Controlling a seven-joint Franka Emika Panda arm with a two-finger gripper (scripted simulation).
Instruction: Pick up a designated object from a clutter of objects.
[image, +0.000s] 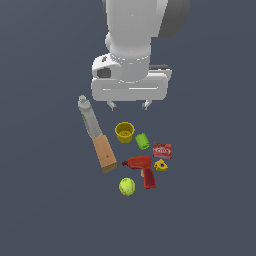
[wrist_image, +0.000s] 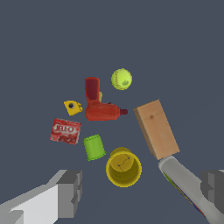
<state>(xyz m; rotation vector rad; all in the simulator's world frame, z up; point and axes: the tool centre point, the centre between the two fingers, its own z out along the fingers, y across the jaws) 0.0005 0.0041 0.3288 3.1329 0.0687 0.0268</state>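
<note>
The tan-brown wooden block (image: 105, 153) lies on the dark floor at the exterior view's left of the clutter, one end touching the grey-white bottle (image: 89, 118). In the wrist view the block (wrist_image: 156, 128) shows a small dark dot on its top face. My gripper (image: 129, 105) hangs open and empty above and behind the clutter, clear of every object. Its two fingers (wrist_image: 70, 192) frame the wrist view, one beside the yellow cup (wrist_image: 123, 167), the other over the bottle (wrist_image: 186, 186).
Yellow cup (image: 124, 132), green cylinder (image: 142, 141), red packet (image: 162, 150), red drill (image: 141, 168), small yellow piece (image: 160, 165) and yellow-green ball (image: 127, 186) lie close together at the exterior view's right of the block. Dark floor surrounds the cluster.
</note>
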